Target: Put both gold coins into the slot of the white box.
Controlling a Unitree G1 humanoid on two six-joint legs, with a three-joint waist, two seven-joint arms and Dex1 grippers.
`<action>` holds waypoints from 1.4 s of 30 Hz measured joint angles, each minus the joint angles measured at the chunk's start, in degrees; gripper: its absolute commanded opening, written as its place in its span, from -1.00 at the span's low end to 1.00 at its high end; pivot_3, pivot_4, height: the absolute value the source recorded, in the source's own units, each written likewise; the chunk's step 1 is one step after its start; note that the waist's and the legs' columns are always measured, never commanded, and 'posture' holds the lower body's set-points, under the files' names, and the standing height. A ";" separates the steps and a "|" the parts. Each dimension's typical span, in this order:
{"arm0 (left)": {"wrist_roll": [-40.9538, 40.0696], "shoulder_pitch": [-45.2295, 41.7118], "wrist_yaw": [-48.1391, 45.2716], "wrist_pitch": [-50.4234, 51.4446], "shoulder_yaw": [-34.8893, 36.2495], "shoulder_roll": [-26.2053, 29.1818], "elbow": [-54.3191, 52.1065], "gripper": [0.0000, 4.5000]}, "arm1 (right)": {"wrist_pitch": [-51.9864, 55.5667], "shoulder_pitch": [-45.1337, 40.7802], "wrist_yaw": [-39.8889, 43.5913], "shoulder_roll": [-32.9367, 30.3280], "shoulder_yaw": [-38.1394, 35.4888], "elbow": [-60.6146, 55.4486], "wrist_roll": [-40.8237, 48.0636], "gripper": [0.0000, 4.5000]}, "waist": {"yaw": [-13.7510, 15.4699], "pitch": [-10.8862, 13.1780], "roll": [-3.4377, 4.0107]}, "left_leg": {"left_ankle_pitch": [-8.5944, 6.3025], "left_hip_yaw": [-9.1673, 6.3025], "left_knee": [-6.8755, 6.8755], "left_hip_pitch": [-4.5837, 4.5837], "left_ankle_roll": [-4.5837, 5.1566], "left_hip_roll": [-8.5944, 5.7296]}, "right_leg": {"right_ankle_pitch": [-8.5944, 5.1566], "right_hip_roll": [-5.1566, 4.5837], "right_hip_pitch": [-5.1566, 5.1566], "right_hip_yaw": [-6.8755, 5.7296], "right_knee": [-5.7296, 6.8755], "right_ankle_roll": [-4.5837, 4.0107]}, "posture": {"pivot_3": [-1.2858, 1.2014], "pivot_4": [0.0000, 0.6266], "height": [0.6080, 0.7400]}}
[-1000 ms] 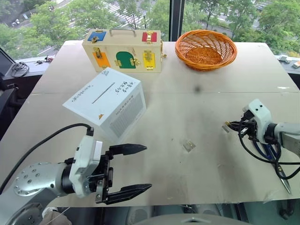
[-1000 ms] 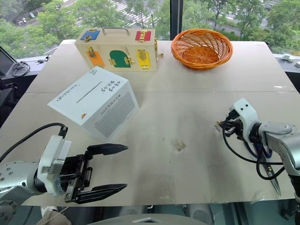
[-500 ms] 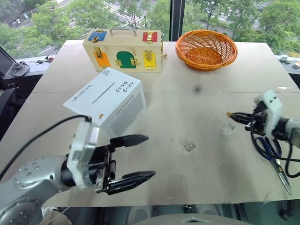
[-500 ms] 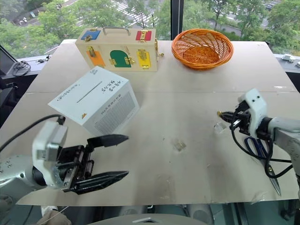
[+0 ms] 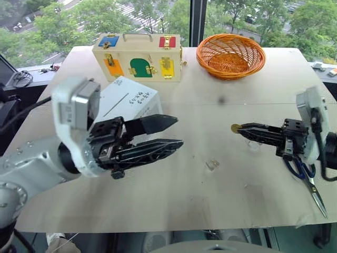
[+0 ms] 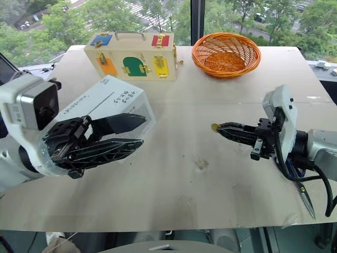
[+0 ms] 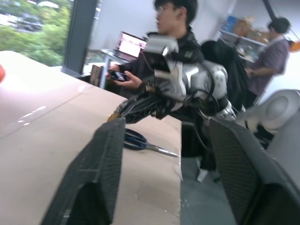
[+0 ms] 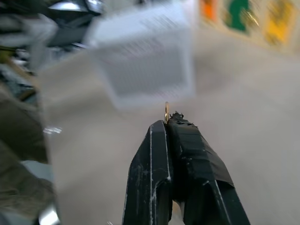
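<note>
Right of centre in the left eye view, a gold coin [image 5: 235, 127] sits pinched at the tips of the right gripper [image 5: 239, 128], whose jaws are clenched on it above the table [image 5: 221, 79]. It has not reached the white box [image 5: 129, 100] at upper left. The slot [image 5: 116, 105] is partly covered by the left gripper [image 5: 176, 133], whose jaws stand parted around nothing. No second coin is discernible, nor whether one is already inside.
</note>
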 measured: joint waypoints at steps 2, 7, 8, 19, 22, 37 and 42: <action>0.01 -2.60 -0.10 0.87 -1.80 -0.14 1.26 0.30 | -1.88 -1.01 -2.59 -1.62 1.85 -0.37 3.71 -1.00 | -0.02 0.02 -0.12 | 0.00 0.02 -0.04 0.16 0.00 0.00 | -0.06 0.00 0.15 0.02 -0.02 0.08 | 0.03 -0.52 1.00; 1.92 -8.10 -1.46 3.83 -6.97 -2.24 3.98 0.30 | -6.10 -2.58 -5.88 -3.52 6.12 -0.43 7.92 -1.00 | -0.04 0.10 -0.24 | 0.00 0.04 -0.02 0.16 0.00 0.00 | 0.00 0.00 0.14 0.08 -0.01 0.00 | 0.03 -0.52 1.00; 7.63 -12.98 -3.24 3.72 -11.62 -7.08 7.16 0.30 | -6.58 -2.65 -6.16 -4.05 6.68 -0.27 8.20 -1.00 | 0.28 0.05 -0.15 | 0.00 0.04 -0.01 0.24 0.00 -0.04 | -0.01 -0.02 0.26 0.05 -0.02 0.01 | 0.03 -0.52 1.00; 36.03 -12.55 -19.71 -1.56 -21.41 -20.40 18.25 0.30 | -11.34 -4.83 -6.34 -5.33 10.41 -1.29 9.76 -1.00 | -0.83 -0.18 -0.07 | 0.01 -0.03 -0.13 0.35 0.04 0.06 | 0.00 0.66 0.17 1.17 -0.02 -0.02 | 0.03 -0.52 1.00; 34.55 -8.66 -23.99 -0.89 -17.43 -20.06 16.39 0.30 | -12.06 -4.90 -6.27 -5.47 11.51 -1.22 9.49 -1.00 | -1.39 -0.26 0.06 | 0.01 -0.03 -0.16 0.39 0.04 0.11 | -0.04 0.71 0.15 1.14 0.00 0.03 | 0.03 -0.52 1.00; 26.63 -0.63 -28.47 5.27 -7.74 -17.29 12.99 0.30 | -12.84 -5.06 -5.15 -6.01 13.29 -1.08 8.41 -1.00 | -1.42 -0.09 -0.23 | 0.00 -0.05 -0.09 0.22 0.03 0.13 | -0.09 0.61 0.07 1.28 -0.06 0.13 | 0.03 -0.52 1.00; 26.40 12.97 -36.73 5.91 -1.51 -13.36 9.93 0.30 | -13.39 -4.24 -4.90 -5.52 15.06 -2.12 8.19 -1.00 | -1.58 -0.04 -0.21 | -0.01 -0.03 -0.28 0.24 0.02 0.20 | -0.07 0.63 -0.05 1.28 -0.06 0.03 | 0.03 -0.52 1.00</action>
